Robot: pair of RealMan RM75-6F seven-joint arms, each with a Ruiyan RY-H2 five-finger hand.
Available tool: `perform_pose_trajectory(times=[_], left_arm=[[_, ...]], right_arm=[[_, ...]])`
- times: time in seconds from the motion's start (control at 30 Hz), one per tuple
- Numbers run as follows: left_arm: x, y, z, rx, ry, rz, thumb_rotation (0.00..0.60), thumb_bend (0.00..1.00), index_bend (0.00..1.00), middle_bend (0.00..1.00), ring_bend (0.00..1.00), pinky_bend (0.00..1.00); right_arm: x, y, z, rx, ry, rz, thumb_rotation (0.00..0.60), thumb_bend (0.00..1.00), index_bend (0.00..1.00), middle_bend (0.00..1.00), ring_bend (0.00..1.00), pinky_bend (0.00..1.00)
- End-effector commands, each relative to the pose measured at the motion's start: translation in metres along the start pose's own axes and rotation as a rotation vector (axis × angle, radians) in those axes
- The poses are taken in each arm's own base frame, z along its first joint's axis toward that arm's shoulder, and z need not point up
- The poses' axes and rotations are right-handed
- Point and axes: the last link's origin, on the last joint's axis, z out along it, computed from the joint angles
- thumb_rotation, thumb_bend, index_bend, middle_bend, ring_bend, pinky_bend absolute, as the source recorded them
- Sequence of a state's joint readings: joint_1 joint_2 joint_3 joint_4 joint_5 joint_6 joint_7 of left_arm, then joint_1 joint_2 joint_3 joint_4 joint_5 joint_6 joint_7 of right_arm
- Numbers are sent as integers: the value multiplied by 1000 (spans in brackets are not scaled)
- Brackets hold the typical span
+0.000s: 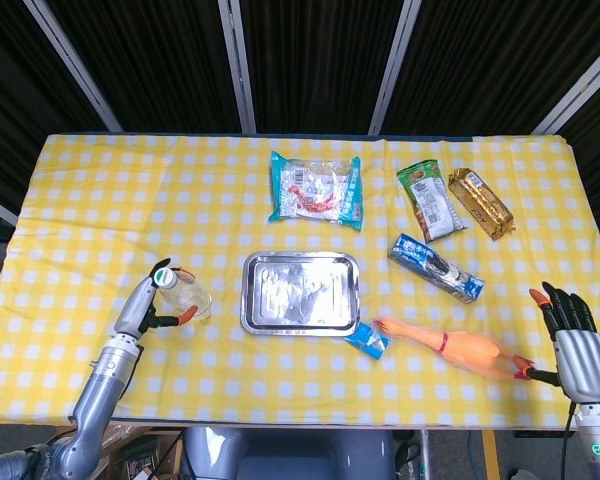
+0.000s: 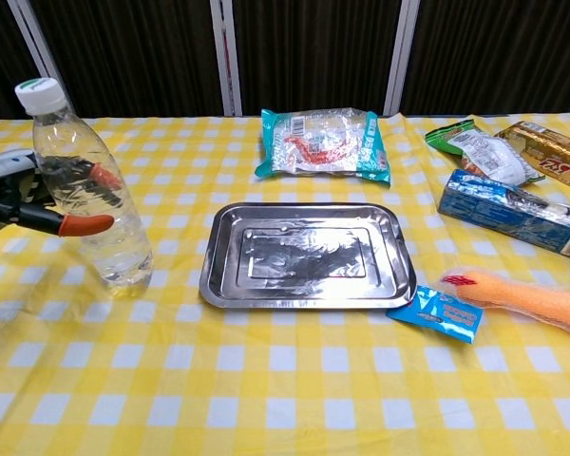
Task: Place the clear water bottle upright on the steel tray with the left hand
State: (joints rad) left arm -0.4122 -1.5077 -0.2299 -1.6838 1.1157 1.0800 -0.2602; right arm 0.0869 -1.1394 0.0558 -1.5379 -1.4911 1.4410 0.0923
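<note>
At 9 o'clock of the tray, just beside it on the cloth, stands the bottle, tilted a little leftward at the cap, base apparently on or barely off the cloth; can't tell which. Left hand is clamped round its midsection, thumb in front, fingers wrapped behind. Head view agrees: bottle in the left hand, apart from the tray.

Status: grasp looks done. Left to do: lift, carry toward 3 o'clock over the tray rim, set down upright, release. Tray is bare, so there's room anywhere on it.

Right hand is at the table's 4 o'clock corner, fingers apart, holding nothing, near the tail of the rubber chicken but not touching it.

Further out: blue sachet touching the tray's 4 o'clock corner, teal snack bag at 12, blue box at 2, green packet and brown packet beyond that. None sits on the bottle's path.
</note>
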Motion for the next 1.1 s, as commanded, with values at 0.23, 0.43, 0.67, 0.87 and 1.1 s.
perform_pose_trajectory(times=[0.23,0.43,0.67,0.87,1.1], left_arm=[[25,56,-21,-112,-20,-106,600,425,515,483,15,98],[40,143,-50,-313,-49,-161,600,423,516,483,16,98],[44,168,-64,-350,-56,-153,600,419,516,485,16,98],[42,150,-59,-251,-51,-129,600,417,516,485,16,98],[31,109,-27,-111,-75,-106,600,416,516,483,16,99]], right_arm=[[0,-1,0,2,1,1,600,49,111,0,30,0],[-1,-2,-1,8,-4,-2,600,49,111,0,30,0],[0,-2,-1,6,-2,0,600,50,111,0,29,0],[0,-3,-1,11,-1,4,600,50,111,0,30,0],[0,-3,-1,8,-3,1,600,49,111,0,30,0]])
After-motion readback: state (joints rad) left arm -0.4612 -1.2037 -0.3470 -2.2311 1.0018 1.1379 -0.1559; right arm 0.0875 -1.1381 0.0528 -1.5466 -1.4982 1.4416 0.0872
